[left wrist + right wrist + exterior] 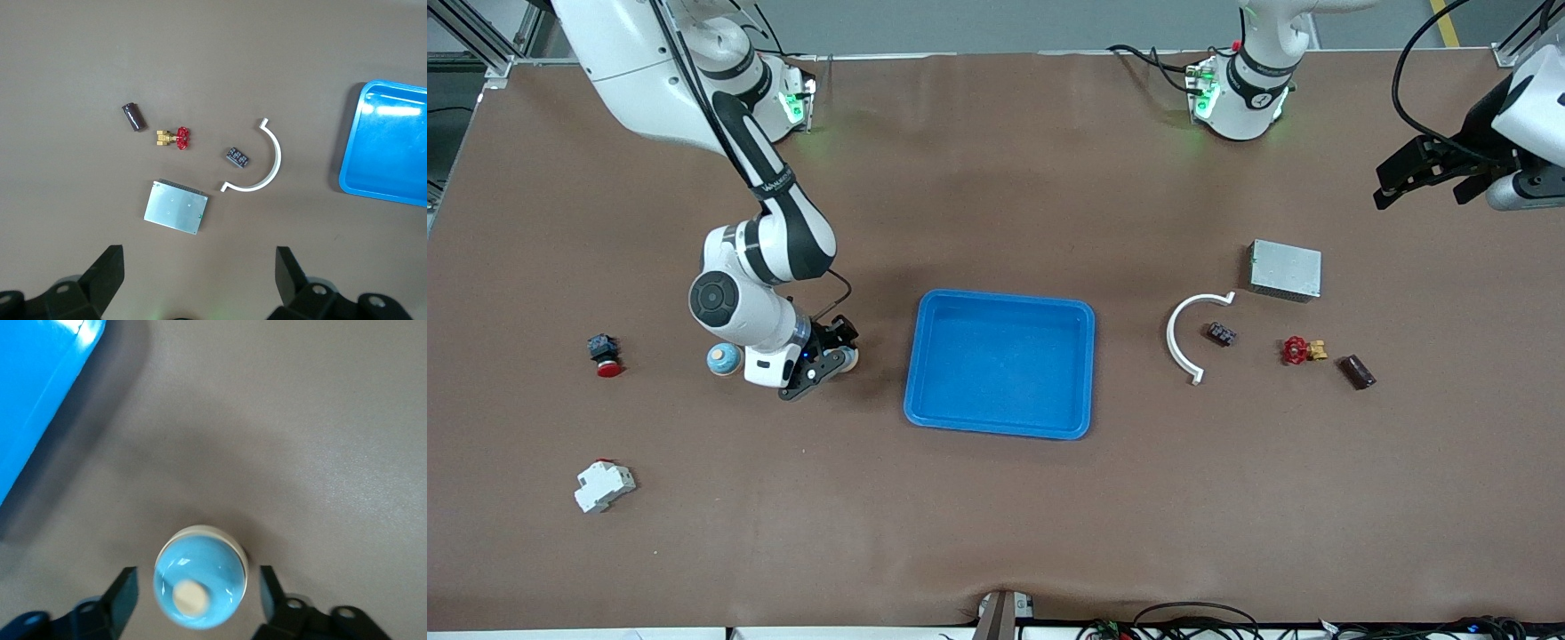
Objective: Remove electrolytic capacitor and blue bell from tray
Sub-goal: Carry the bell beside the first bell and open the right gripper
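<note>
Blue bell (199, 580) between right claw (197, 597) fingers

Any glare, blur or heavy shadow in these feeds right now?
Right wrist view: bell slightly soft, sheen on its dome, broad shadow beside the tray. Left wrist view: white glare streaks on the tray rim. Front view: even light, sharp, soft arm shadows.

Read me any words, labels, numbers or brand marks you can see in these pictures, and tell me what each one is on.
Nothing reads clearly.
Black band on the right arm: white lettering, too small to read.
Round mark on the left arm's base: a symbol, not legible.
Small black component: pale markings, blurred.
Capacitor, bell, metal box, blue tray: no text visible.
</note>
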`<action>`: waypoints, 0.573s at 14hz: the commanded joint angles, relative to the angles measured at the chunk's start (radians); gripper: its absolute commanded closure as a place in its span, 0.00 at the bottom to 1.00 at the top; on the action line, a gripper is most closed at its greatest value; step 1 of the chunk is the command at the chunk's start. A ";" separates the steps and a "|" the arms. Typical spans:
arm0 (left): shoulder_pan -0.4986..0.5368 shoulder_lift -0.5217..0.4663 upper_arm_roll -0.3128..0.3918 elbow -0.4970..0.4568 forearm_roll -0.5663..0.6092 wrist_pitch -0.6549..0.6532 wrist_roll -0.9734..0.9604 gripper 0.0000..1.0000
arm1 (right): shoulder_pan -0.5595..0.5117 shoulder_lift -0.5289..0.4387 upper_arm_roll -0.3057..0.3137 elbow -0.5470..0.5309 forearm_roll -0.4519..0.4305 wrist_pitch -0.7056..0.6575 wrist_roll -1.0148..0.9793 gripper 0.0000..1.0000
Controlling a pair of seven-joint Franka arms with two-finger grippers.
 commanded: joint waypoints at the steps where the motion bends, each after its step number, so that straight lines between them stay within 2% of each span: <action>1: 0.009 0.017 0.003 0.025 -0.020 0.008 0.013 0.00 | -0.004 0.004 0.006 0.020 0.020 -0.009 -0.009 0.00; 3: 0.007 0.024 0.003 0.025 -0.022 0.021 0.013 0.00 | -0.003 -0.017 0.007 0.028 0.026 -0.061 0.008 0.00; 6: 0.006 0.030 0.003 0.025 -0.020 0.035 0.016 0.00 | 0.005 -0.074 0.006 0.100 0.018 -0.302 0.208 0.00; 8: 0.006 0.033 0.001 0.025 -0.020 0.035 0.015 0.00 | 0.025 -0.125 0.003 0.117 0.014 -0.405 0.315 0.00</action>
